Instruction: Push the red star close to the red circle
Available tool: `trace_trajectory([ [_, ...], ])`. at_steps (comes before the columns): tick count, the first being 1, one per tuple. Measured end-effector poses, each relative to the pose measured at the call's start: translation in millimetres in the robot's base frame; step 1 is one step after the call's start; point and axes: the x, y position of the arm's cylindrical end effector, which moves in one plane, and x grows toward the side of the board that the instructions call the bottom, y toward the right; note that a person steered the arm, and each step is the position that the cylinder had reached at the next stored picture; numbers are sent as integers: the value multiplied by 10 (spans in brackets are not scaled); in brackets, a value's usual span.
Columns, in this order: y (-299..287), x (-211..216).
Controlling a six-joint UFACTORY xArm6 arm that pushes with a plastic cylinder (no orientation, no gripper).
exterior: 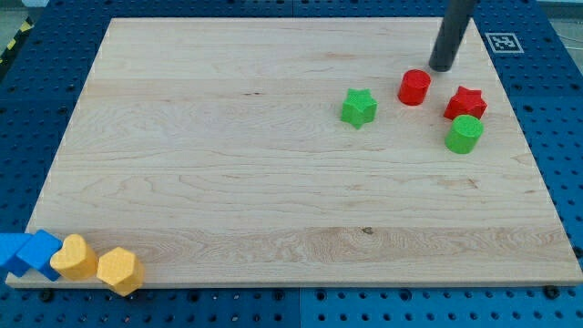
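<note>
**Tip parked above the red pair**

No container here, only a wooden board (228, 182) on a blue pegged table (565, 109). My tip (442, 68) is down near the view's top right, just up and right of the red circle (414, 87), apart from it. I have no jaws, just a bare rod, gripping nothing and touching no block. The red star (465, 103) lies below my tip toward the view's right, near the red circle with a gap between them. The green circle (465, 134) sits right against the star's lower edge. The green star (359, 107) is left of the red circle. Far off at the bottom left corner: two blue blocks (27, 254) and two yellow blocks (97, 263).
</note>
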Motion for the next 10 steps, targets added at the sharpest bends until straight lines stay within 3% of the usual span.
trace_trajectory([
  [3, 1130, 287],
  [7, 896, 438],
  [9, 886, 1033],
  [10, 708, 1082],
])
